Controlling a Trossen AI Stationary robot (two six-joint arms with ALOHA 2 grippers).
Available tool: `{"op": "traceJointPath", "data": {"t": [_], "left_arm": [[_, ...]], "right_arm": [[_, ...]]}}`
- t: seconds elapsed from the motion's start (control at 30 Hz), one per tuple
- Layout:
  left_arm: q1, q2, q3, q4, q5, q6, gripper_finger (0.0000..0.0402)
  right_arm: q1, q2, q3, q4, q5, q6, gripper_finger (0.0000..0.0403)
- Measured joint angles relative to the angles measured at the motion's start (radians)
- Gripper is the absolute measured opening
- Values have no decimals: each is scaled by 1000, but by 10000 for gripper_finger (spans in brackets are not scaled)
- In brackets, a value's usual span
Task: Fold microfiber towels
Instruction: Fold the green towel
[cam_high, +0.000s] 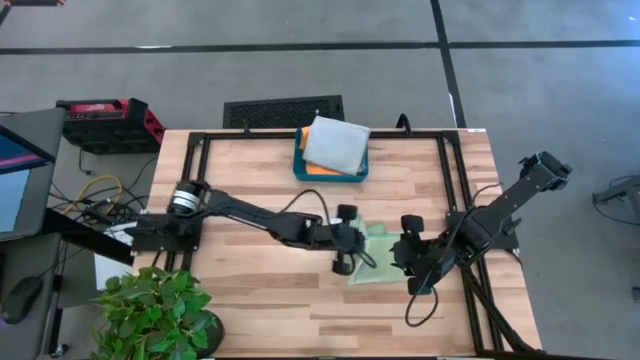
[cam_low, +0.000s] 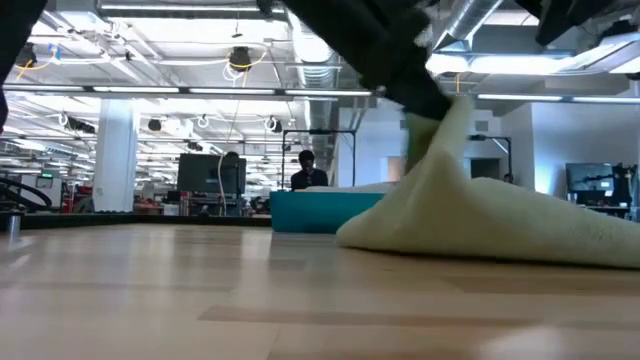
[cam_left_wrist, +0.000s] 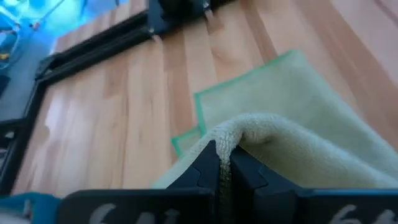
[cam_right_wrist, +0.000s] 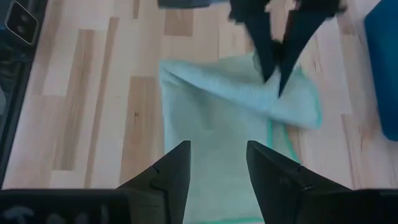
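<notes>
A light green microfiber towel (cam_high: 376, 266) lies on the wooden table right of centre, with one part pulled up into a peak (cam_low: 448, 130). My left gripper (cam_high: 346, 254) reaches in from the table's left and is shut on that peak. My right gripper (cam_right_wrist: 217, 169) hovers open just right of the towel and above its spread part (cam_right_wrist: 211, 118), touching nothing. A folded pale grey towel (cam_high: 337, 144) rests on an orange one (cam_high: 312, 170) in the teal tray (cam_high: 298, 162) at the far middle. My left gripper pinches a bunched fold of the green towel (cam_left_wrist: 231, 132) between its two fingers (cam_left_wrist: 205, 167). The fingers slant down from the table's left. The held part stands raised as a peak, and the rest of the towel (cam_low: 520, 225) slopes down and lies on the table.
Black frame rails (cam_high: 205, 140) run along the table's far and side edges. A potted plant (cam_high: 155, 305) stands at the near left corner. Bare wood (cam_high: 270, 310) lies near the front edge, left of the towel.
</notes>
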Motion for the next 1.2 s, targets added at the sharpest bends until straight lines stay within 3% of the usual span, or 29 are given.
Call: {"op": "traceJointPath", "data": {"t": [0.27, 0.53, 0.83, 1.2], "left_arm": [[3, 209, 258, -115, -1, 80, 0], [3, 330, 449, -177, 58, 118, 0], [1, 334, 467, -213, 64, 108, 23], [0, 334, 467, -169, 64, 83, 138]], "right_arm": [[2, 0, 0, -23, 0, 2, 180], [5, 0, 0, -38, 0, 8, 177], [5, 0, 0, -41, -1, 15, 175], [5, 0, 0, -42, -1, 15, 176]]}}
